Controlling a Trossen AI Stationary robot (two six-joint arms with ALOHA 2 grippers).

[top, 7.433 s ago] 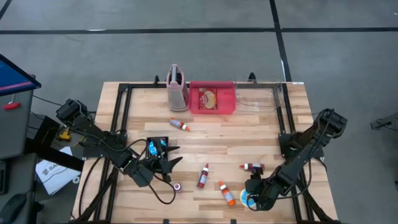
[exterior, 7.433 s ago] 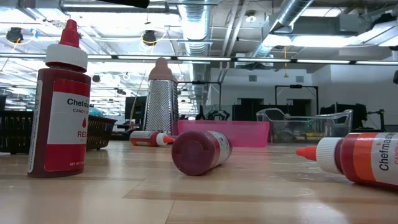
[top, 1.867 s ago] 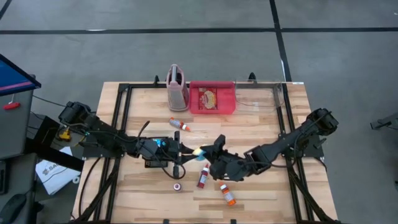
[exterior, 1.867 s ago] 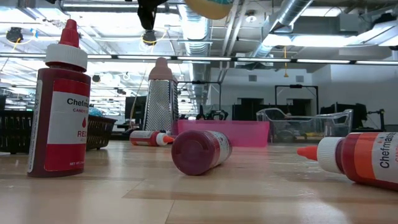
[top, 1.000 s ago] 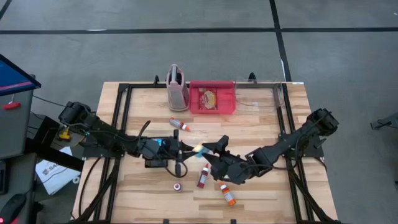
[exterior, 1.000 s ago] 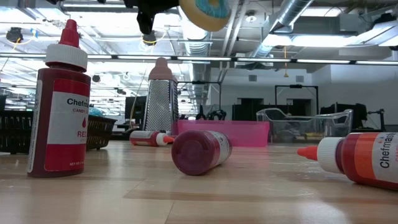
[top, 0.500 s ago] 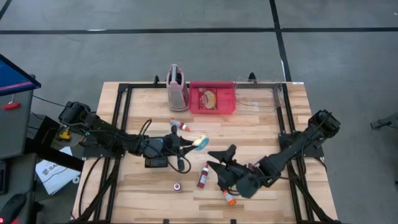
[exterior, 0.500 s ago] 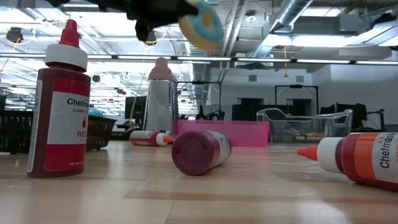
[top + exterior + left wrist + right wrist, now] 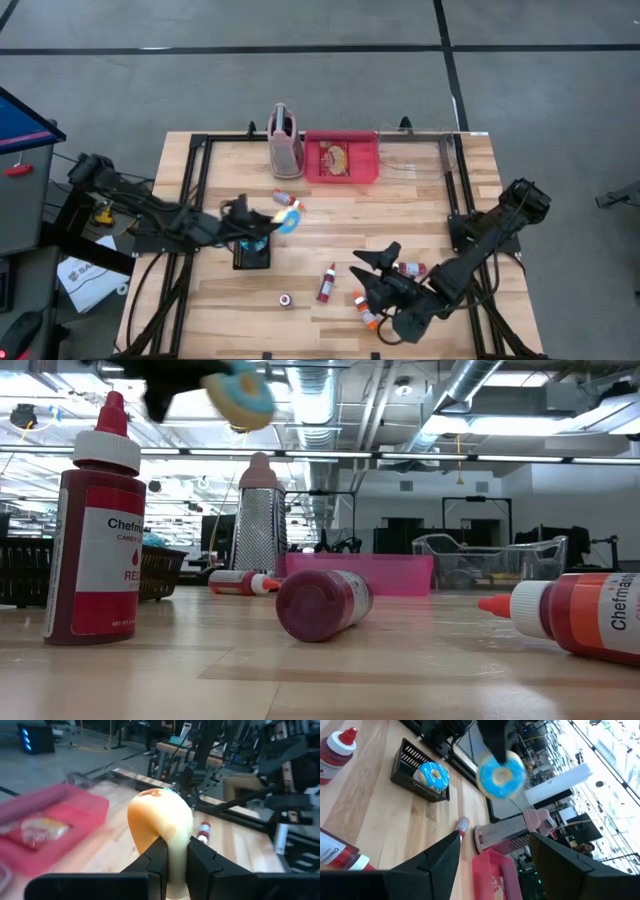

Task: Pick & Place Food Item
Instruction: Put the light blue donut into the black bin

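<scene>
High view: the left gripper (image 9: pixel 275 222) carries a blue-iced ring doughnut (image 9: pixel 288 220) above the worktop's centre-left, behind and to the right of the small black wire basket (image 9: pixel 252 254).

Right wrist view: the right gripper (image 9: pixel 492 862) stands open and empty near the front edge.

Judgement: transport step; next, lower the doughnut over its target and release.

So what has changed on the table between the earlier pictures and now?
The right gripper passed the blue donut to the left gripper, then pulled back, jaws open. The left gripper, shut on it, carried it leftward. The bottles, grater and pink tray stayed put.
</scene>
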